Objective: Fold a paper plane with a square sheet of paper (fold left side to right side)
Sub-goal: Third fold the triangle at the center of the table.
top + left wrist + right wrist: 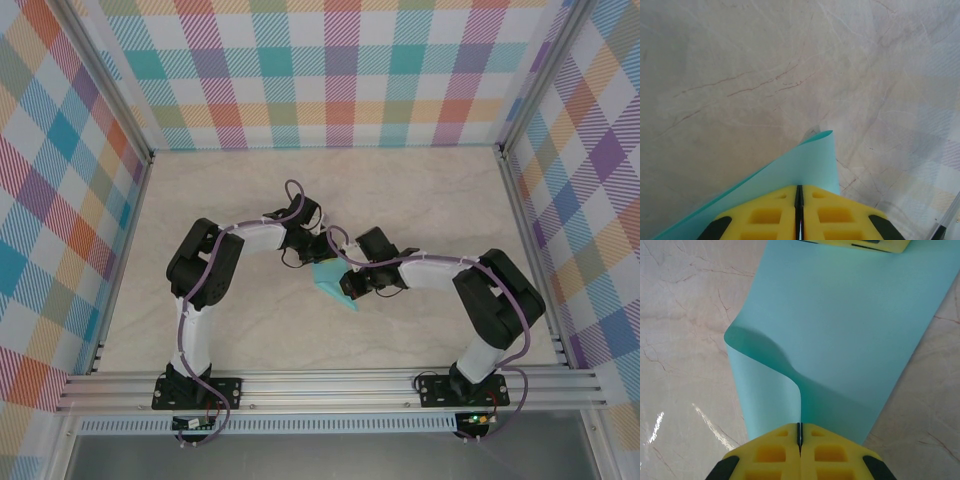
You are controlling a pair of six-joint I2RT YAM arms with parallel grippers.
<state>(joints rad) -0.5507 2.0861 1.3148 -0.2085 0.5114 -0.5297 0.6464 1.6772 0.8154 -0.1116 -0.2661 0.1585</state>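
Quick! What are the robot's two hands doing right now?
Left gripper: shut on the square sheet of paper.
Right gripper: shut on the same sheet.

**Marbled table, plaid walls**

Pale cream tabletop (420,200) with faint brownish veins, mostly matte, with a streak of glare (657,422) low on the left of the right wrist view. Plaid walls (340,70) in teal, orange, purple and yellow at the back and on both sides. Aluminium posts (107,85) at the corners. Slotted aluminium rail (330,385) along the near edge, with a perforated strip (330,424) just below.
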